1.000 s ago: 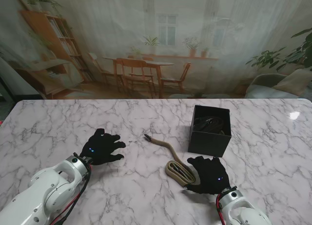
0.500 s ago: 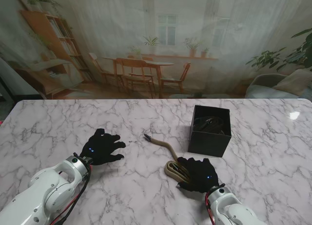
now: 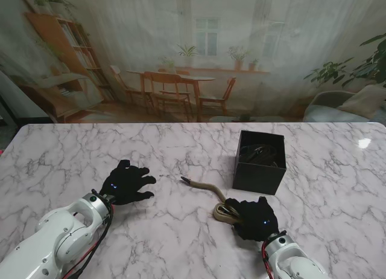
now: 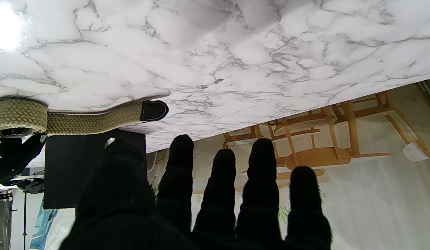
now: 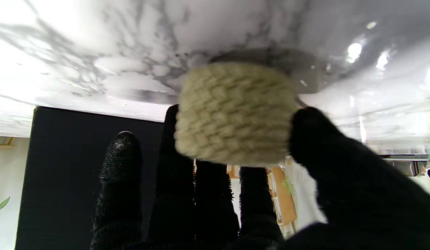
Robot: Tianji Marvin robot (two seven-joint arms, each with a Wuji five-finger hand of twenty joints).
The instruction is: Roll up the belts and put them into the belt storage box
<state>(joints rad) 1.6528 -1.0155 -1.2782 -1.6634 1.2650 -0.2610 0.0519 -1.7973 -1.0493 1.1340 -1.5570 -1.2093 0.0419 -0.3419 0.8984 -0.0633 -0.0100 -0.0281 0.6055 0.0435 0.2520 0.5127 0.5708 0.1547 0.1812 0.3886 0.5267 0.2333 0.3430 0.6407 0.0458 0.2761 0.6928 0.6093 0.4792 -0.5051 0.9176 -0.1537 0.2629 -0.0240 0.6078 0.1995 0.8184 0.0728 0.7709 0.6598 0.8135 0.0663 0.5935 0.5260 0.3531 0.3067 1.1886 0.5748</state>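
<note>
A tan woven belt (image 3: 208,189) lies on the marble table, its dark tip toward the middle and its near end curled up on edge. My right hand (image 3: 254,218) holds that curled end; the right wrist view shows the belt's fold (image 5: 232,113) pinched between thumb and fingers. The black storage box (image 3: 260,162) stands just beyond, with a dark belt coiled inside. My left hand (image 3: 125,182) hovers open above the table, well left of the belt's tip (image 4: 153,110), fingers (image 4: 221,180) spread.
The marble table (image 3: 90,152) stretches wide around both hands. A printed backdrop of a room hangs behind the far edge. The box (image 5: 79,166) stands close in front of my right hand's fingers.
My right hand has closed on the belt's near end and shifted it a little. The belt's tip slid slightly toward me. The left hand stayed still.
</note>
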